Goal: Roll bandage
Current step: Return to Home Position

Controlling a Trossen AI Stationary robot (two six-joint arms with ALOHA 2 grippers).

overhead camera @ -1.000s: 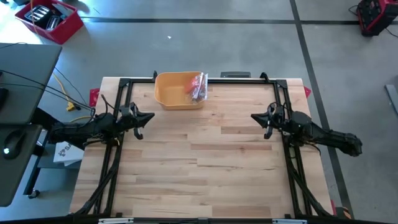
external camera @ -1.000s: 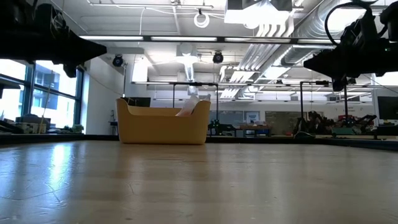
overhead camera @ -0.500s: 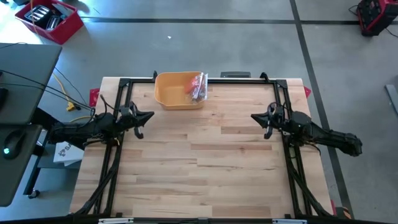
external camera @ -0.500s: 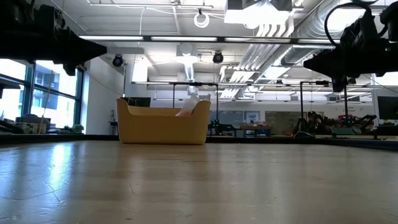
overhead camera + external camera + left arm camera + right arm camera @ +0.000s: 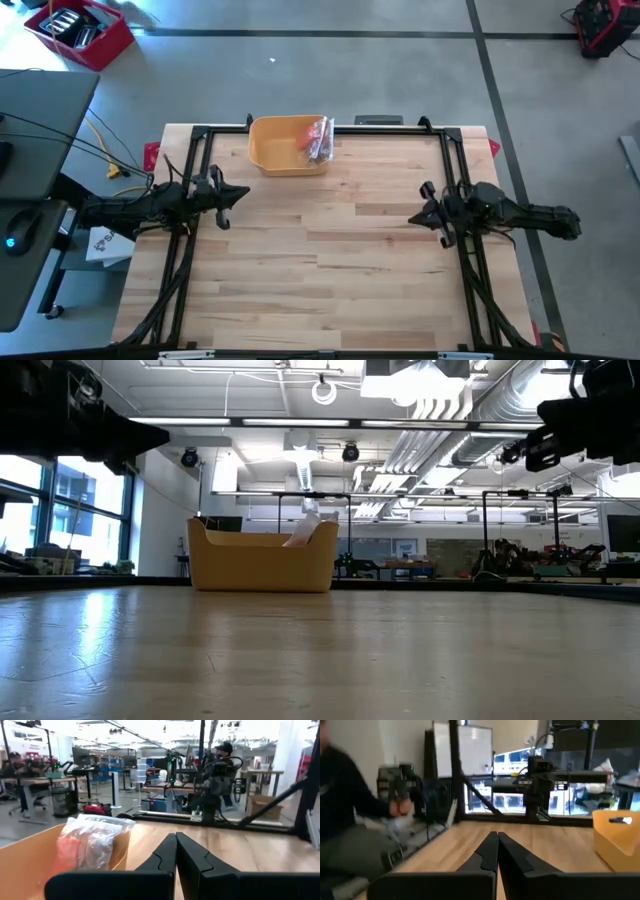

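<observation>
High view shows both arms stretched level above the table (image 5: 330,270), one at each side, pointing inward. The left gripper (image 5: 243,192) and right gripper (image 5: 413,219) have their fingers pressed together, holding nothing. Well ahead of the fingertips, the zip bag (image 5: 319,140) with the orange bandage (image 5: 66,856) sits in the yellow bin (image 5: 268,152).

Grey concrete floor (image 5: 380,80) w/ red crate (image 5: 108,45); windows (image 5: 70,520), exposed ceiling ducts (image 5: 440,435), strip lights (image 5: 300,422).
</observation>
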